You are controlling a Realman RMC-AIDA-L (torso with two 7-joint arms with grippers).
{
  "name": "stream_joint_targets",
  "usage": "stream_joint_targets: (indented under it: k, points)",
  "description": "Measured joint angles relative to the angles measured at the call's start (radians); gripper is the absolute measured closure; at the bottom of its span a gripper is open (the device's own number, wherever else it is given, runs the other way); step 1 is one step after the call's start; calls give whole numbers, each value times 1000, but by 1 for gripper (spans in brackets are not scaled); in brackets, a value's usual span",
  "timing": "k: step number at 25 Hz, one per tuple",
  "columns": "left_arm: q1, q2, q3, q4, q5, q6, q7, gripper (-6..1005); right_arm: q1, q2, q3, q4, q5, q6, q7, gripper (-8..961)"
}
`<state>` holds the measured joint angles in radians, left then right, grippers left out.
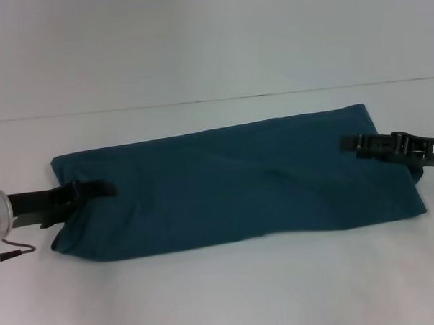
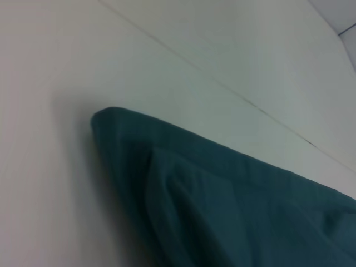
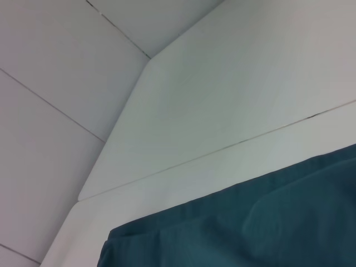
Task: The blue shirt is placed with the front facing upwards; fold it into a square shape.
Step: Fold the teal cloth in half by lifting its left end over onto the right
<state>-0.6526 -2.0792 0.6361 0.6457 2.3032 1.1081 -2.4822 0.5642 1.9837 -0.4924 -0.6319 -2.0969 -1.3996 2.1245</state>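
Observation:
The blue shirt [image 1: 232, 183] lies folded into one long teal band across the white table [image 1: 223, 292], its left end nearer me than its right. My left gripper [image 1: 103, 187] reaches in from the left, open at the band's left end, with one dark finger lying on top of the cloth. At the right end my right gripper [image 1: 348, 144] is open over the cloth too. The left wrist view shows a corner of the blue shirt [image 2: 222, 194], and the right wrist view an edge of the blue shirt [image 3: 250, 228]. Neither wrist view shows fingers.
A thin seam [image 1: 200, 102] runs across the white surface behind the shirt. A red-tipped cable [image 1: 12, 252] hangs by my left wrist at the picture's left edge. Bare table lies in front of and behind the band.

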Motion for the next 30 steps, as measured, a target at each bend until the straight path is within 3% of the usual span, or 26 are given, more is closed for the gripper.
stream_joint_targets:
  k: [3, 14, 22, 30]
  points:
    - [2, 4, 3, -5, 2, 1, -8, 178, -1, 0, 1, 0, 0, -1, 0, 249]
    - [2, 7, 9, -15, 18, 0, -13, 650, -11, -1, 2, 0, 2, -5, 0, 250]
    - [14, 20, -3, -5, -91, 101, 67, 880, -12, -2, 2, 0, 2, -6, 0, 250]
    - [32, 29, -40, 33, -135, 162, 95, 909, -12, -2, 5, 0, 2, -6, 2, 250]
